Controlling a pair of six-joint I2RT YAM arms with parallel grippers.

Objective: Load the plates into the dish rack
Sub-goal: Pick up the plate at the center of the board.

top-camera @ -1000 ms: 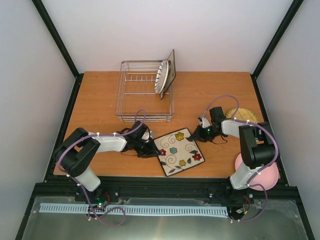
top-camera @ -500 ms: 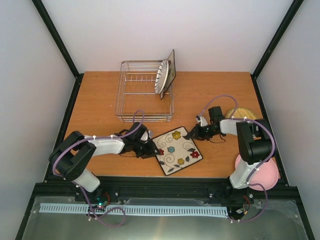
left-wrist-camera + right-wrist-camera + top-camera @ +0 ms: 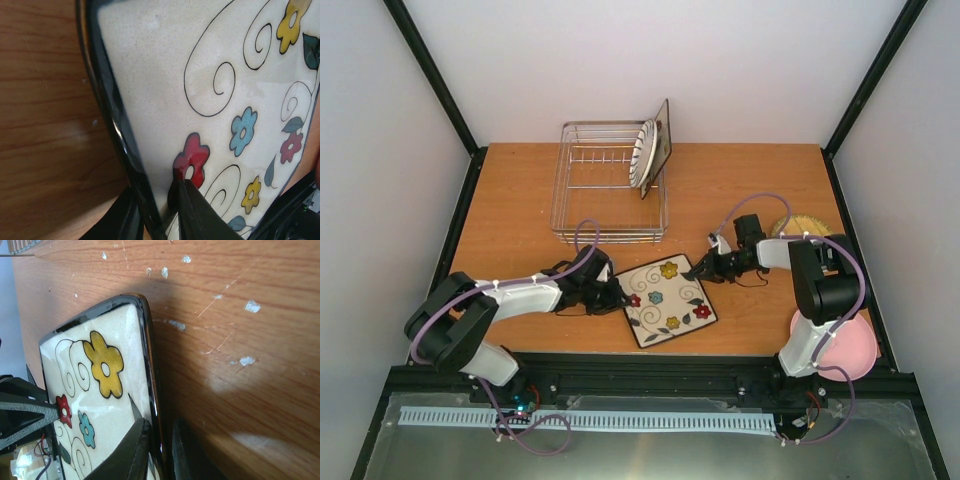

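Dish rack [image 3: 590, 205] sits at far-left-centre of the table [image 3: 520, 230], long axis running near-to-far. One item inside for sure: the striped plate [image 3: 642, 155], standing on edge at the rack's far right corner, face turned toward the rack's left side. A dark flat panel [image 3: 663, 135] leans just behind it, can't tell what it is. Rest of the rack's mesh floor is bare, prongs showing.

Floral plate [image 3: 668, 300] [image 3: 210, 100] [image 3: 100, 390] is outside the rack, just in front of its near right corner, btwn the two arms, face up. It's square, so no long axis; sides are skewed to the table edge, w/ one corner pointing far-right and the opposite one near-left. Can't tell if it's clear of the wood.

Left gripper [image 3: 620, 298] [image 3: 155, 210] is clamped on the plate's left rim, one finger on top by a red flower, the other under. Right gripper [image 3: 703, 270] [image 3: 160, 450] pinches the far-right rim, dark edge btwn its fingers.

Tan plate [image 3: 807, 228] lies flat at right, partly hidden by the right arm. Pink plate [image 3: 860, 350] lies at the near right corner, partly under that arm.
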